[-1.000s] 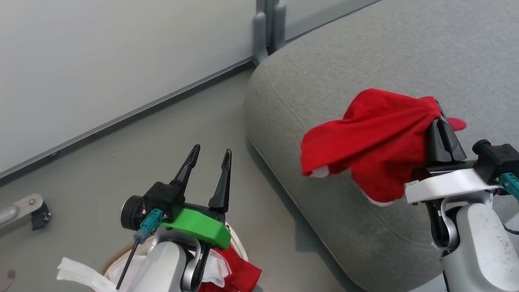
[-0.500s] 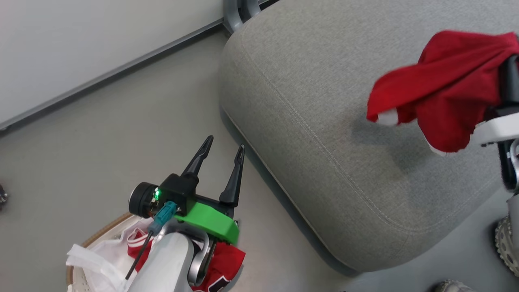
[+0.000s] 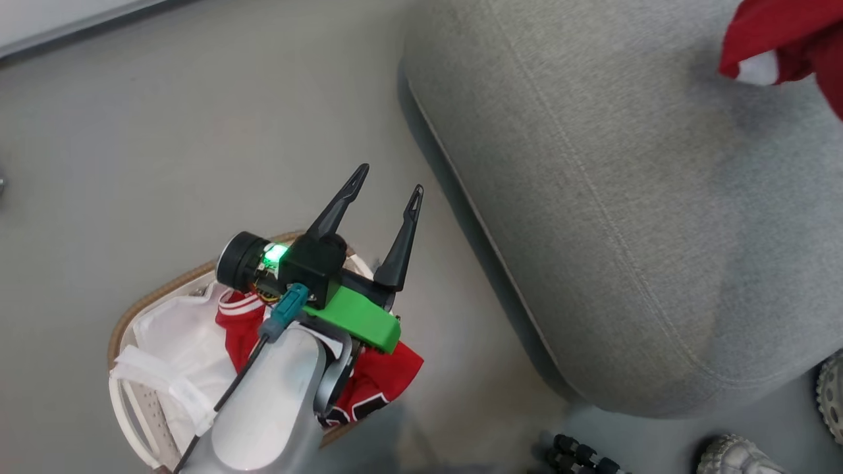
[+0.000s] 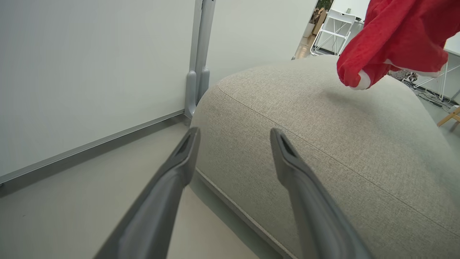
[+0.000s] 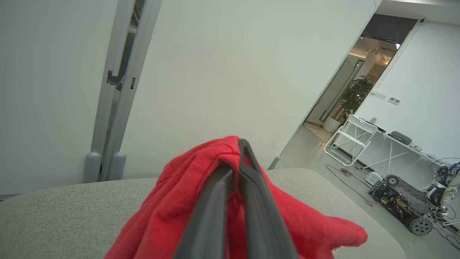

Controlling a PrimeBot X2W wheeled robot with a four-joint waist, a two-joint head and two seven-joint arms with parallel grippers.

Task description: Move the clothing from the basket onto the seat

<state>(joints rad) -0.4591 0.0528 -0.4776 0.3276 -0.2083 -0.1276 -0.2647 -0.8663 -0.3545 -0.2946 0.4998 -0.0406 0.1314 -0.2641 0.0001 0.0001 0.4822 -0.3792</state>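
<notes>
Right wrist view: my right fingers [image 5: 241, 158] are clamped on a red garment [image 5: 172, 212] hanging over the seat [image 5: 72, 216]. I'd lower till it pools there, then let go. Left fingers [image 3: 403, 240] apart above the basket [image 3: 151, 299], more clothing [image 3: 382, 375] inside.

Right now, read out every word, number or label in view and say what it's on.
None can be read.
On the garment in the basket: dark marks with white edging at its lower edge, too small to read.
On the held garment and the seat: no print showing.
</notes>
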